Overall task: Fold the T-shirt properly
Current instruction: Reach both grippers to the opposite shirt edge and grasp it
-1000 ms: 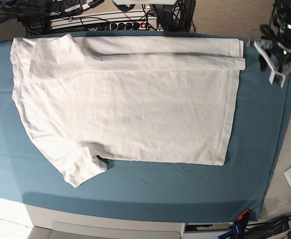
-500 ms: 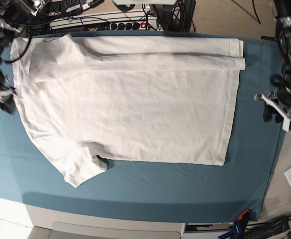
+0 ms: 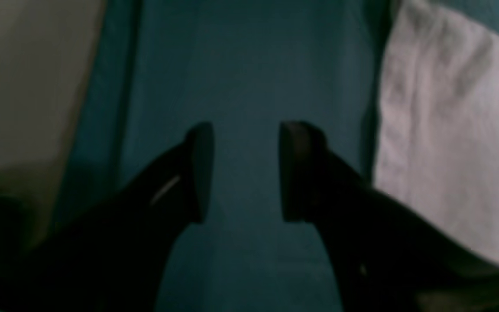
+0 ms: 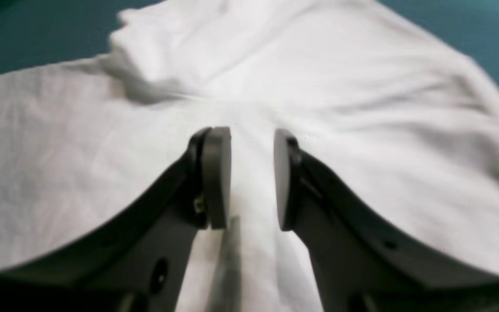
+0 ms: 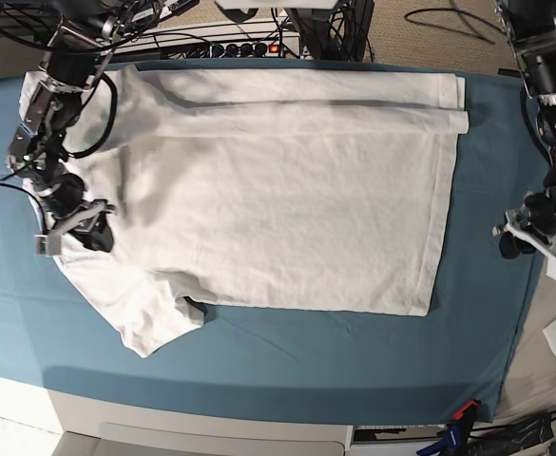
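Teal cloth covered the surface, and the T-shirt lay flat on it. I saw my right tool parted, empty, over its collar end; my left tool stood part open beside the hem.

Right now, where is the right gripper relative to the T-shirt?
In the base view the right gripper is at the picture's left, over the T-shirt near its collar end, just above the lower sleeve; its jaws are open with nothing between them.

T-shirt looks like soft matt white cotton, lightly wrinkled; the teal cloth under it is smooth and matt too.
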